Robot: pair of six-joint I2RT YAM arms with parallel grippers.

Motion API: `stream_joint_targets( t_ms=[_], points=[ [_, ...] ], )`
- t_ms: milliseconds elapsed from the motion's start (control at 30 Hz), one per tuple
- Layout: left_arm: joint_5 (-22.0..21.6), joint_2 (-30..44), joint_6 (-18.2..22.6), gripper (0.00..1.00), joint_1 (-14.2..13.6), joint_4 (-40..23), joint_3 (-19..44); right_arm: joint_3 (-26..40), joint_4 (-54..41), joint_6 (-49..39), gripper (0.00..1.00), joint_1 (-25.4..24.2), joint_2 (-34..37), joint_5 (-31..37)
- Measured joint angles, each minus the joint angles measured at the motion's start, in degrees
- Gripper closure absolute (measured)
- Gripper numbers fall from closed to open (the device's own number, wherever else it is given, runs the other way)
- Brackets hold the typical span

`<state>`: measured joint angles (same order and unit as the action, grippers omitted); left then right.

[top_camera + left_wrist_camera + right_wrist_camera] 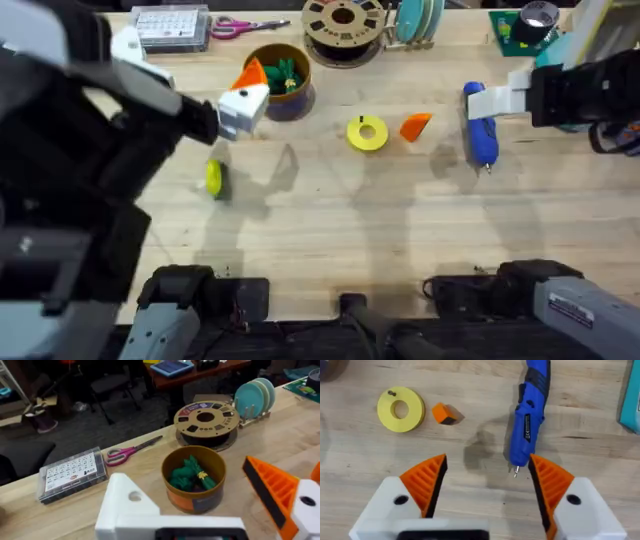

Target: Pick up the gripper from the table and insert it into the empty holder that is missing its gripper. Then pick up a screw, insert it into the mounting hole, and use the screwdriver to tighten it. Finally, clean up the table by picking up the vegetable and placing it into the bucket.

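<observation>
Left hand [243,100] beside bucket [283,92] holding vegetable [190,474].

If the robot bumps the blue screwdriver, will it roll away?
Probably a little. The screwdriver lies flat on the table and looks rounded like a pen, so a sideways nudge might roll it. It looks like stiff plastic, so it likely won't bend. Its thin metal tip points toward the right pincer, whose fingers are open.

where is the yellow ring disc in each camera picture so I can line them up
Overhead: the yellow ring disc lies mid-table, just left of the orange block.
Left wrist: not in it.
Right wrist: the disc lies flat beside the orange block.
Shared landmark: the blue screwdriver.
</observation>
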<state>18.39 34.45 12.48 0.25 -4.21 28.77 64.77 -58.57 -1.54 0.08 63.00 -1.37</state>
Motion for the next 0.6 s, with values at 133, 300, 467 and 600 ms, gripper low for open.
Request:
stream_joint_targets(
  t_ms=[133, 300, 467, 600],
  points=[
    [0.09, -5.74, 0.03, 0.015, 0.0, 0.91, -4.64, 0.0, 0.0, 0.0, 0.007, 0.0, 0.0, 0.0],
    [0.27, -12.55, 0.1, 0.015, 0.0, 1.79, -9.5, 0.0, 0.0, -0.02, 0.007, 0.0, 0.0, 0.0],
    [1.34, -18.63, 0.16, 0.015, 0.0, 1.94, -13.78, 0.0, 0.0, -0.02, 0.007, 0.0, 0.0, 0.0],
    [2.08, -22.51, 0.16, 0.015, 0.0, 1.92, -16.65, 0.0, 0.0, 0.0, 0.006, 0.0, 0.0, 0.0]
  ],
)
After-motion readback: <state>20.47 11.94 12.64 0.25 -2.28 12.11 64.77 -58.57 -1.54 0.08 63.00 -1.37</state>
